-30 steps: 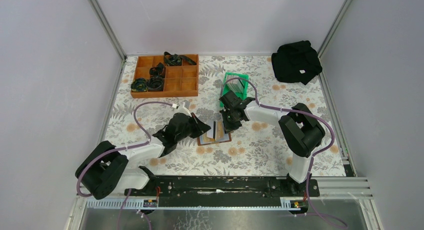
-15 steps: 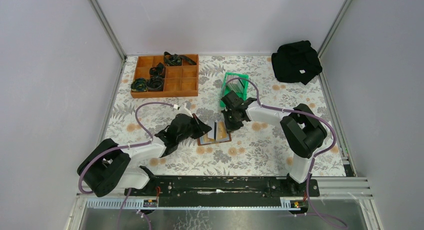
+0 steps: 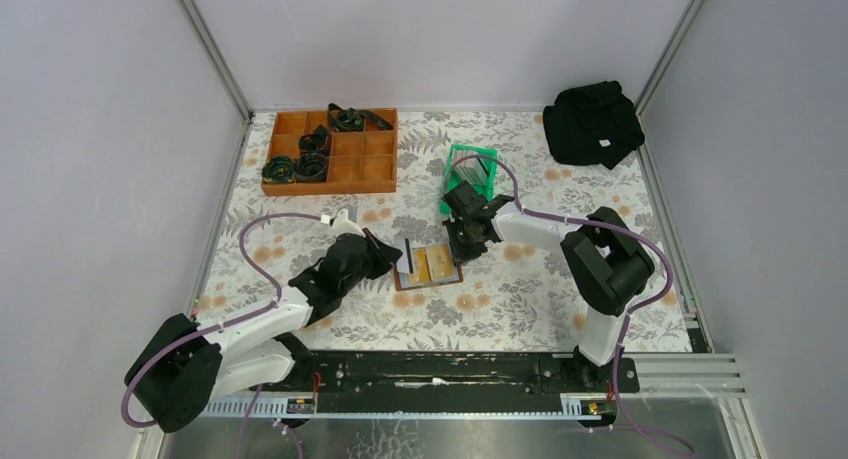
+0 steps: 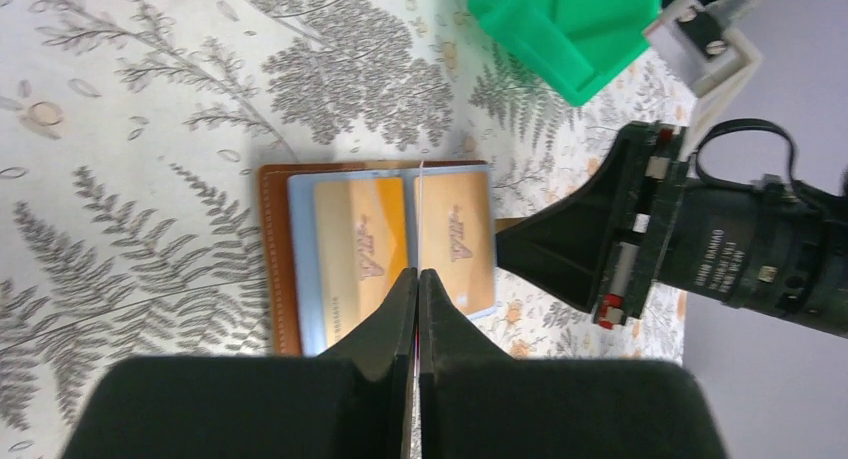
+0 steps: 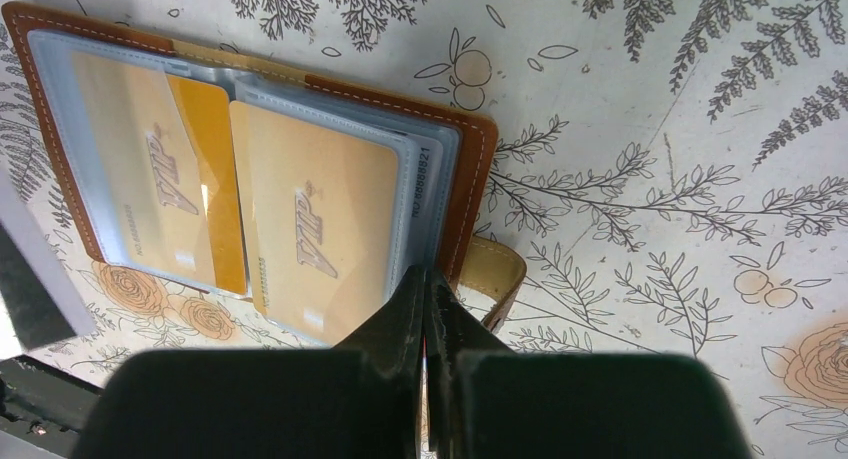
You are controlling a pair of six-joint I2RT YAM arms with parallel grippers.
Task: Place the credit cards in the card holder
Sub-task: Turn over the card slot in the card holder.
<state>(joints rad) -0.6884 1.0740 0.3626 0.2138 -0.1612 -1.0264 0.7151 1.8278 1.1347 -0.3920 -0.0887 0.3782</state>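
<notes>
The brown card holder (image 3: 452, 276) lies open on the floral table, with two yellow-orange cards (image 5: 310, 224) in its clear sleeves. It also shows in the left wrist view (image 4: 272, 249) and the right wrist view (image 5: 470, 169). My left gripper (image 3: 392, 254) is shut on a thin grey card (image 3: 407, 251) held on edge over the holder's left side. In the left wrist view this card (image 4: 420, 204) is a thin line running out from the gripper (image 4: 417, 274). My right gripper (image 3: 462, 241) is shut, its tips (image 5: 425, 274) on the holder's right edge beside the snap tab (image 5: 495, 269).
A green bin (image 3: 470, 174) stands just behind the right gripper. A wooden compartment tray (image 3: 330, 151) with black items is at the back left. A black cloth (image 3: 593, 122) lies at the back right. Grey walls close in both sides.
My left arm has drawn back to the left with the card, from over the holder's middle to its left side. The yellow cards now show. The right gripper has stayed put.
</notes>
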